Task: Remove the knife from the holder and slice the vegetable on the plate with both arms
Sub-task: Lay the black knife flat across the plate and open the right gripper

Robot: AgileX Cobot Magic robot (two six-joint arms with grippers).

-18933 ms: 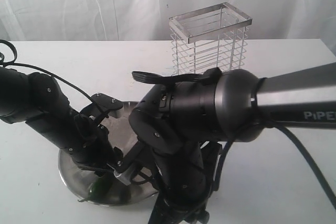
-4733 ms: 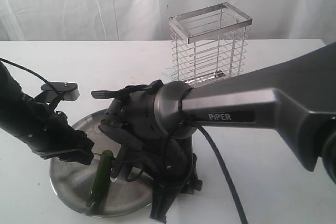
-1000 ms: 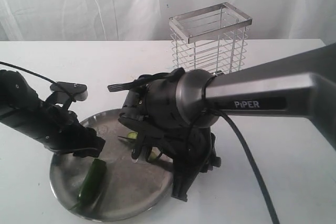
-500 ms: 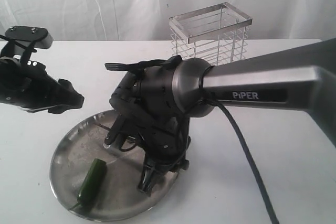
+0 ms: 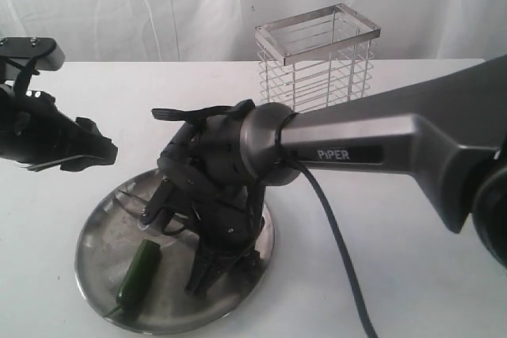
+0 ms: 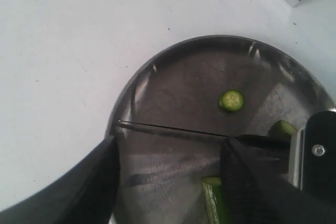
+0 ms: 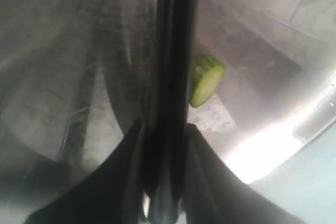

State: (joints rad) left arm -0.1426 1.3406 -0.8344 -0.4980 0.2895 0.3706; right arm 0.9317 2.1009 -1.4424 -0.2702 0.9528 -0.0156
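The vegetable point(image 5: 139, 273) lies loose on the near-left part of the plate point(image 5: 170, 306), with a cut disc point(image 6: 231, 100) and a second cut piece point(image 6: 283, 128) farther in. The knife point(image 6: 173, 130) stretches low across the plate just beside the main piece, clamped in the right end effector point(image 7: 163, 129). The left end effector point(image 6: 169, 153) stands wide and empty, raised over the bench point(image 5: 420, 282) left of the plate, apart from the vegetable. Slicing looks finished, with the knife being laid down on the plate. Next the right end effector likely lets go of the knife on the plate and both arms withdraw. The holder point(image 5: 317, 61) stands empty behind. From outside, the right arm point(image 5: 238, 172) hides the knife and slices. The right wrist view is blurred, so whether the blade touches the plate cannot be told.
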